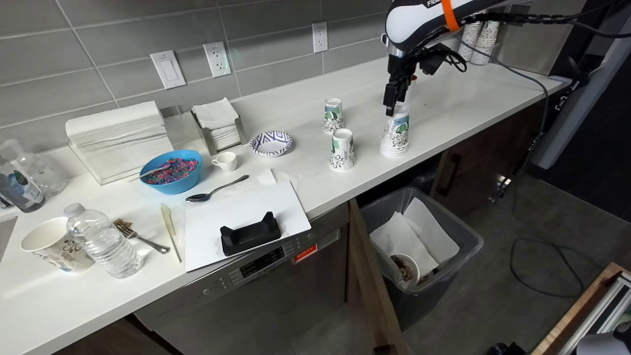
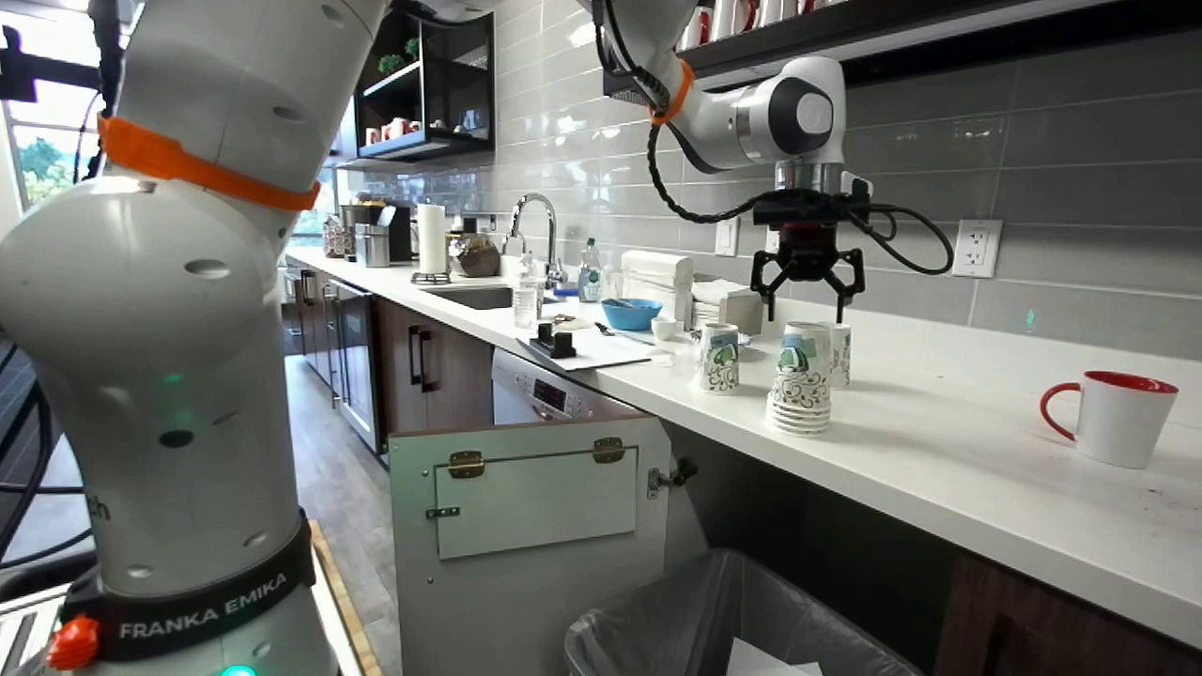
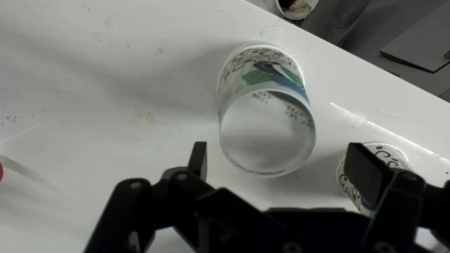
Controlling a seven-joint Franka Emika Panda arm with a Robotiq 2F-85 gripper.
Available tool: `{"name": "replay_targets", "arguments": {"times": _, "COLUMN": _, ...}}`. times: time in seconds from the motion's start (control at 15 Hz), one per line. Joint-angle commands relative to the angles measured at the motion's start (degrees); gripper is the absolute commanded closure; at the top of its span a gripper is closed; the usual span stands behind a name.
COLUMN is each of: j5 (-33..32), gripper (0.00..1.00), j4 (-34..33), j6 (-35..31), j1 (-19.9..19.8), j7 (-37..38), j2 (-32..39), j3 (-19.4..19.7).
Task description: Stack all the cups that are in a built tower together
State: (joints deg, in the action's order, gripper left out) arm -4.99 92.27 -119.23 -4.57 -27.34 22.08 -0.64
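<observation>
"Well, where are the cups [image 1: 396,135] found?"

"On the white counter [image 3: 105,91], near its front edge, several are nested in one stack [image 2: 800,390]. The mouths are turned down and the rims are layered at the foot; the white sides are printed with green and blue patches and dark curls."

"And the others?"

"Two more are seen to the left of the stack in an exterior view, apart from it: a near cup [image 1: 342,152] and a far cup [image 1: 333,117], both inverted."

"Is anything gripped?"

"The gripper [image 2: 806,315] is held near the top of the stack. Its fingers [image 3: 366,174] are spread wide, and in the wrist view the stack is framed between them, a gap being shown on either side."

"What is shown of the surface?"

"Dark specks are scattered over it in the wrist view. In an exterior view a blue bowl [image 1: 183,185] is placed at the left; at the right, in an exterior view, a white mug [image 2: 1122,422] with a red handle is seen."

"And the room?"

"The far wall [image 1: 276,47] is faced with grey tiles. On the near side a cabinet door [image 2: 535,512] is seen open beside a lined bin [image 2: 648,624], where papers [image 1: 429,227] are piled."
</observation>
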Motion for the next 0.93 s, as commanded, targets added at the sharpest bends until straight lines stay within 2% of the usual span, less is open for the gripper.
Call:
{"name": "replay_targets", "arguments": {"times": 0.0, "j5": 0.44, "gripper": 0.05, "j4": 1.73, "j6": -1.91, "j1": -0.66, "j7": -0.05, "j2": -0.12, "j3": -0.2}}
{"name": "replay_targets", "arguments": {"times": 0.07, "j5": 0.4, "gripper": 0.26, "j4": 1.83, "j6": -1.96, "j1": -0.67, "j7": 0.01, "j2": -0.09, "j3": -0.2}}
{"name": "replay_targets", "arguments": {"times": 0.13, "j5": 0.4, "gripper": 0.29, "j4": 1.94, "j6": -1.92, "j1": -0.71, "j7": 0.01, "j2": -0.07, "j3": -0.2}}
{"name": "replay_targets", "arguments": {"times": 0.27, "j5": 0.37, "gripper": 0.47, "j4": 2.28, "j6": -1.88, "j1": -0.78, "j7": 0.05, "j2": -0.16, "j3": -0.17}}
{"name": "replay_targets", "arguments": {"times": 0.4, "j5": 0.69, "gripper": 0.59, "j4": 2.24, "j6": -1.37, "j1": -0.91, "j7": 0.03, "j2": -0.25, "j3": -0.24}}
{"name": "replay_targets", "arguments": {"times": 0.87, "j5": -0.97, "gripper": 0.59, "j4": 1.4, "j6": 1.46, "j1": 1.72, "j7": -0.2, "j2": -3.62, "j3": -2.02}}
